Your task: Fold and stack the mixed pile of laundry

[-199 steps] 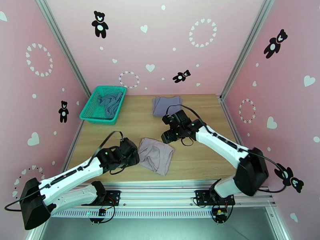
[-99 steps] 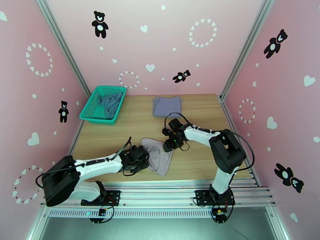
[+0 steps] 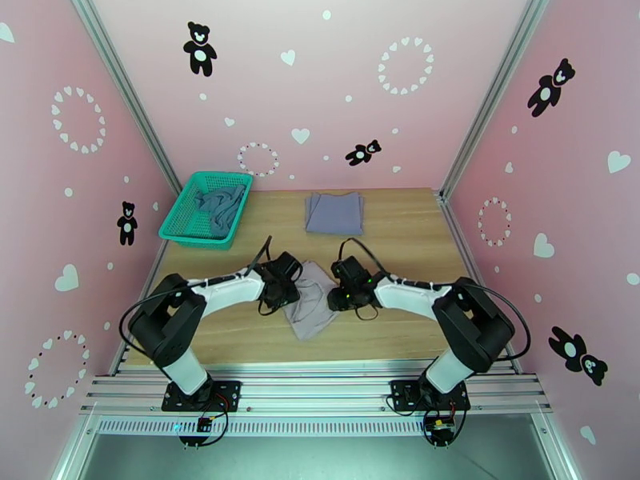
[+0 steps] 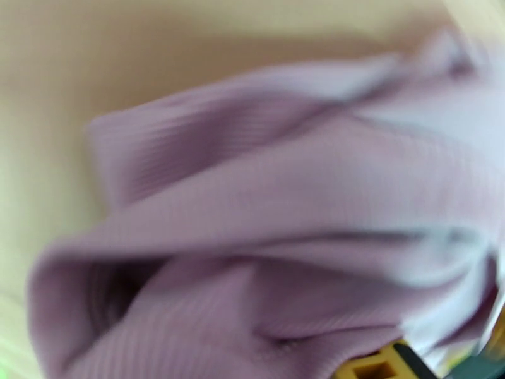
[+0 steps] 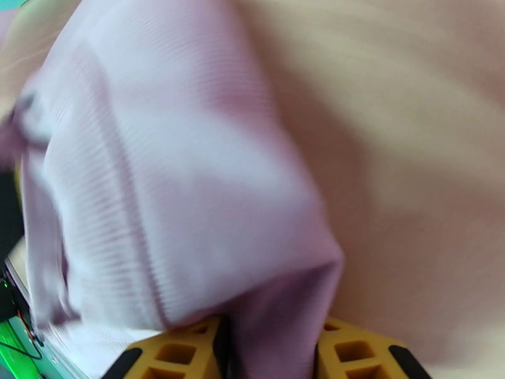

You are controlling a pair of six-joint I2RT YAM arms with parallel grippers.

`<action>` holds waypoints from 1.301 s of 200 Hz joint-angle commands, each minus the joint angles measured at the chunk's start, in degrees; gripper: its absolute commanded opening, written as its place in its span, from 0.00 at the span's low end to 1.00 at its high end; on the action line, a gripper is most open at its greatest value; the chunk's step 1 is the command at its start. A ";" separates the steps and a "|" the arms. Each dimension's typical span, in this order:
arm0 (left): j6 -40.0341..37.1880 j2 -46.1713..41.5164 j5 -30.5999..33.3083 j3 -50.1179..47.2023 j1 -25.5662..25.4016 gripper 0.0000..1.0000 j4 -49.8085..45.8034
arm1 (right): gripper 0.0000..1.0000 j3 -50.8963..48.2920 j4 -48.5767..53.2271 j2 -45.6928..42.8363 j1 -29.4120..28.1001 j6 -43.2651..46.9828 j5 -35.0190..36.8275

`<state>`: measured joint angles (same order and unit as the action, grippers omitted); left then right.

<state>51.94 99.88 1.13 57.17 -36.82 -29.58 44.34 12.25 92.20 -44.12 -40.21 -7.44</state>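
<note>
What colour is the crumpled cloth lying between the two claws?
Pale mauve, finely ribbed; the crumpled cloth garment shows best in the right wrist view.

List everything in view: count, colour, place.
table: one, light wood, under everything
basket: one, green mesh, table's far left corner
grey-blue garment: one, inside the basket
grey-lavender garment: one, folded, far middle
mauve garment: one, pale, crumpled, near middle
walls: three, pink, bears and hearts
left gripper: one, black, at mauve garment's left edge
right gripper: one, yellow fingers, pinching mauve garment's right edge
</note>
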 commanded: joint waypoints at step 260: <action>-23.37 -15.91 -0.42 6.59 3.20 0.24 -15.70 | 0.48 51.09 30.99 24.62 6.94 35.99 -6.30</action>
<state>25.89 80.47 7.42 68.01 -30.06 -49.52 91.50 39.79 112.14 -37.41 -6.94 -10.90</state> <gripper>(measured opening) 0.321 0.593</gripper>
